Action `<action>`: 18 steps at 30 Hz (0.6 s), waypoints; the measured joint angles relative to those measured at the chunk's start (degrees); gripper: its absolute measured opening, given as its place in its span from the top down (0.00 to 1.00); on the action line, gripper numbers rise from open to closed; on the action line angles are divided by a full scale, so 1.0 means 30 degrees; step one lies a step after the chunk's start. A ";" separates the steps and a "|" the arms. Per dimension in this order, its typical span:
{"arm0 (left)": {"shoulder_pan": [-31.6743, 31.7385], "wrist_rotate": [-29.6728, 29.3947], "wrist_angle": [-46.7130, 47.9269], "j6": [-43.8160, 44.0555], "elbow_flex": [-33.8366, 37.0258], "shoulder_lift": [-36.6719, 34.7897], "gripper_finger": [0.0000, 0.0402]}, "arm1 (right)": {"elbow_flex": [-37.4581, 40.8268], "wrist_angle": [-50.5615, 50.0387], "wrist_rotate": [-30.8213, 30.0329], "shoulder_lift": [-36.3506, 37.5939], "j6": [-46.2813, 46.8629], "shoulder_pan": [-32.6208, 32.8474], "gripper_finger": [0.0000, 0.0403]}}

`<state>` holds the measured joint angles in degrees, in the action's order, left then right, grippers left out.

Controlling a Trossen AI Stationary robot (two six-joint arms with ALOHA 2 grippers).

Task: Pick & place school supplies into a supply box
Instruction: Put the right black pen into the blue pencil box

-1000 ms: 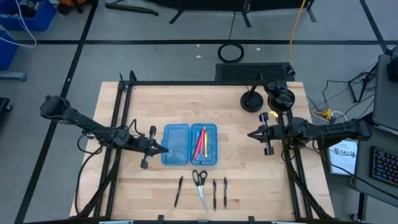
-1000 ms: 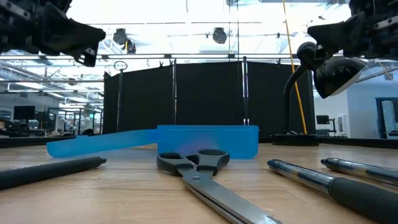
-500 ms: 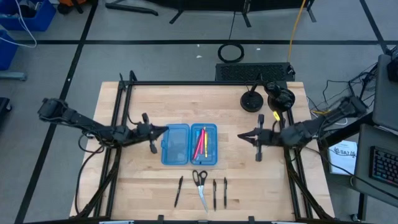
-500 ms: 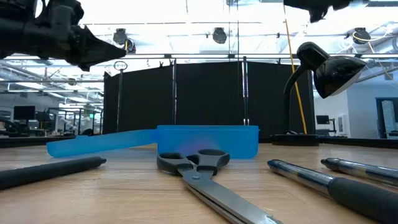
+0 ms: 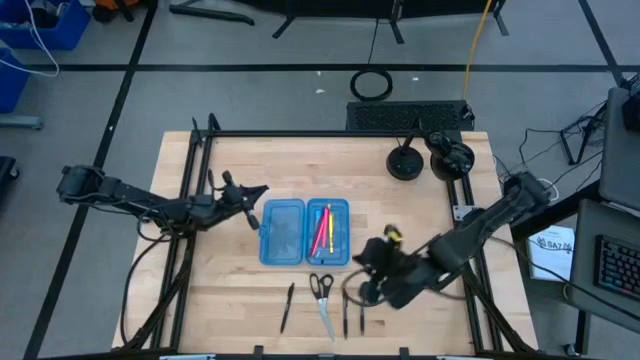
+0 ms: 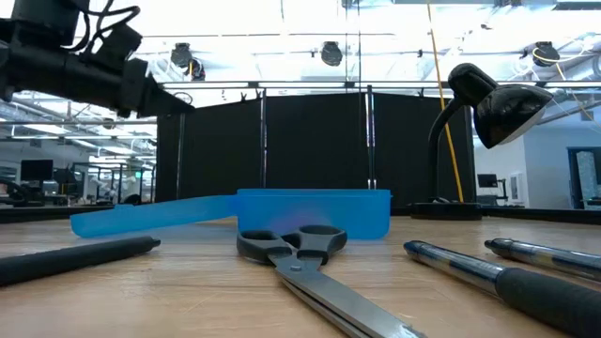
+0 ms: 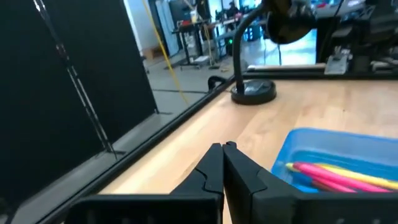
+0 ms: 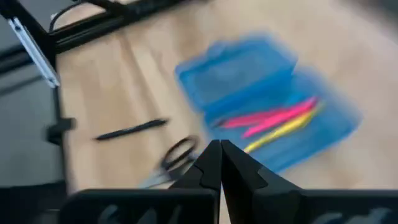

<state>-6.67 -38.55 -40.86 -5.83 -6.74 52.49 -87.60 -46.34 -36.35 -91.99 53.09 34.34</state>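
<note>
The blue supply box (image 5: 305, 232) lies open on the table. Its right half (image 5: 329, 232) holds pink, red and yellow pens (image 5: 323, 230); they also show in the left wrist view (image 7: 336, 176). Near the table's near edge lie the black-handled scissors (image 5: 322, 298) and three black pens (image 5: 287, 306) (image 5: 345, 311) (image 5: 362, 308). My left gripper (image 5: 260, 191) hovers shut at the box's far left corner. My right gripper (image 5: 362, 266) hangs shut above the table, over the two right-hand black pens and just right of the scissors. Its wrist view is blurred.
A black desk lamp stands at the far right of the table, base (image 5: 404, 162) and head (image 5: 451, 156). Black frame rails (image 5: 190, 230) run along the table's left and right sides. Bare wood lies right of the box (image 5: 410, 215).
My right gripper has swung from the table's right side, level with the box, toward the near edge and leftward, turning as it went, and now hangs over the black pens. My left gripper has drifted toward the far edge and rolled about its axis. The supplies have stayed put.
</note>
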 joint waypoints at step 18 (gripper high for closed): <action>0.0239 0.1852 0.0577 0.1116 0.0000 0.0000 0.96 | -0.0938 -0.0678 0.7654 -0.6454 1.6020 0.1360 0.93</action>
<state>-5.96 -32.99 -39.13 -2.49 -6.74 52.49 -90.41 -48.38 -13.39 -111.35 101.15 38.42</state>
